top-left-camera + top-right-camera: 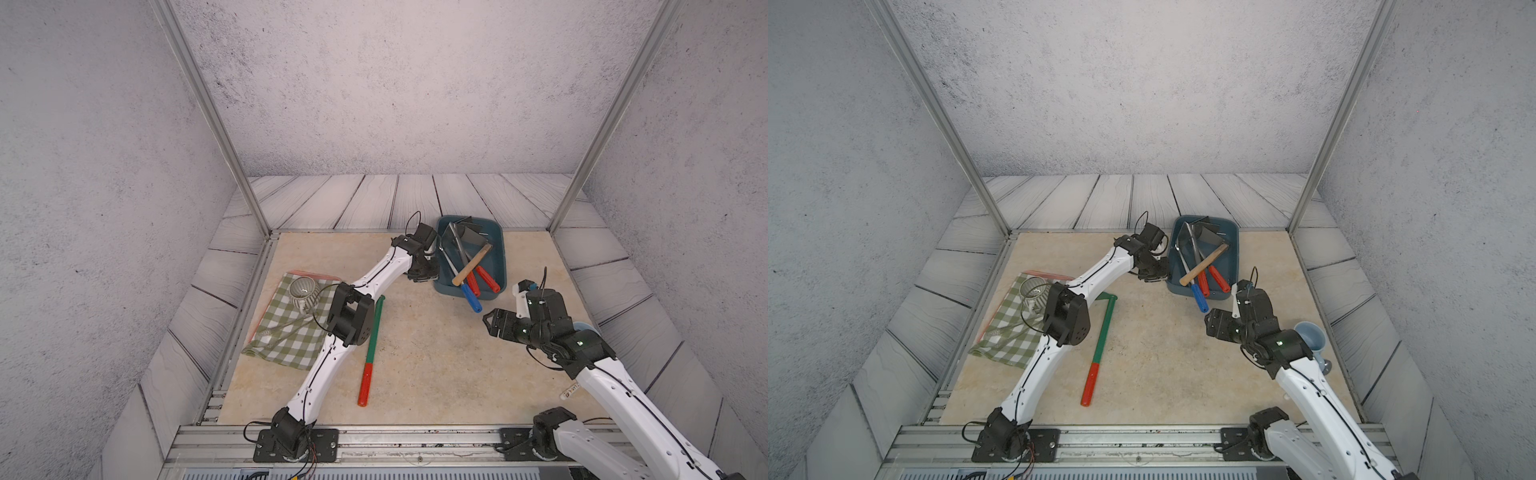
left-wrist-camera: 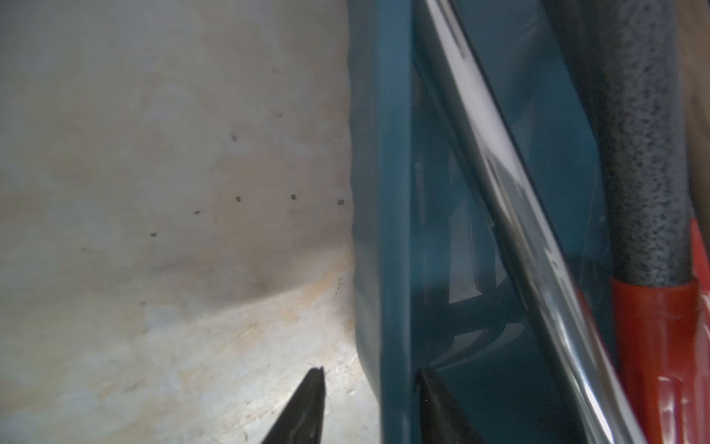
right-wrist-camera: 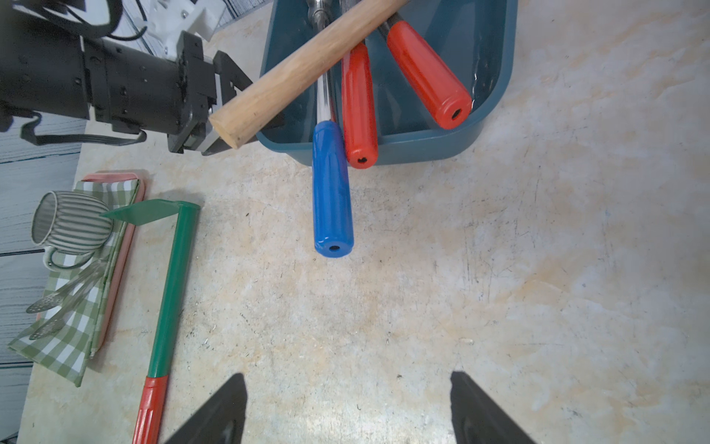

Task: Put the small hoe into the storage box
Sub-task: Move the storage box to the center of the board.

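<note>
At the storage box (image 2: 384,192) wall, left claw (image 2: 370,370) narrowly astride, wrist view only, right claw (image 3: 347,373) wide.

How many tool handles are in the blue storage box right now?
4: wooden handle lying across the others, blue handle overhanging the storage box rim, middle red handle beside it, outer red handle inside. Others may be hidden underneath.

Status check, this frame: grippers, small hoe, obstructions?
Left gripper astride storage box wall, jaws apart. Right gripper open, empty. Small hoe in box atop tools, handle overhanging rim. Nothing blocking.
</note>
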`<act>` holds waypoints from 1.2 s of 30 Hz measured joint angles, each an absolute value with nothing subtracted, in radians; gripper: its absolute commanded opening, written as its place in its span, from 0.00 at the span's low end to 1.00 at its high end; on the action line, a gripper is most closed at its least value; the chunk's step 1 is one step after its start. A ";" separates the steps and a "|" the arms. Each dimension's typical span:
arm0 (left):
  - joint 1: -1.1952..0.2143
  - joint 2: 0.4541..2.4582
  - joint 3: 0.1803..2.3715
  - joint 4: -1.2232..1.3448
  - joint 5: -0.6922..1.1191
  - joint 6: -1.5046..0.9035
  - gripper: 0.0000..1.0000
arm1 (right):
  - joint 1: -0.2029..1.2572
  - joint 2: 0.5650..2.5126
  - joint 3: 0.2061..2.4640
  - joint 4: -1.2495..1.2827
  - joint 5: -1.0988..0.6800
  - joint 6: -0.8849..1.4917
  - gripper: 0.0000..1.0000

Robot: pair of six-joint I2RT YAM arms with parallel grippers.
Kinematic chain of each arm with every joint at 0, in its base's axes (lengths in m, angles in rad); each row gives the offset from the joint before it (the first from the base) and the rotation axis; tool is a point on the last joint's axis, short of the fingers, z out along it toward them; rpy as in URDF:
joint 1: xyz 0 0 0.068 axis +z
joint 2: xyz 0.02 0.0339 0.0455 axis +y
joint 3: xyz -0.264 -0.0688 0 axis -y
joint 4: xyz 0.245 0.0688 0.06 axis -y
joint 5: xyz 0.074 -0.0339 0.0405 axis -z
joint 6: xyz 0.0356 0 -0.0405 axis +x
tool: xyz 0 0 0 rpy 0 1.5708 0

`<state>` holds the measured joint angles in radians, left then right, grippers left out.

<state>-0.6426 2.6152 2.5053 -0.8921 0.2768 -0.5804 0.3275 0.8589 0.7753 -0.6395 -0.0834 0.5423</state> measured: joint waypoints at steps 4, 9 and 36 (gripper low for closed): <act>-0.651 2.615 2.510 -0.881 0.271 -0.587 0.13 | 0.326 0.859 0.775 -0.640 -0.083 0.542 0.83; -0.641 2.615 2.515 -0.886 0.258 -0.619 0.00 | 0.326 0.859 0.775 -0.640 -0.083 0.542 0.83; -0.649 2.001 1.521 -0.604 0.152 -0.688 0.00 | 0.324 0.866 0.775 -0.630 -0.087 0.543 0.84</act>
<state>-0.6487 2.0006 1.5211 -0.6041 0.1516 -0.6884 0.3241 0.8658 0.7753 -0.6296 -0.0872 0.5434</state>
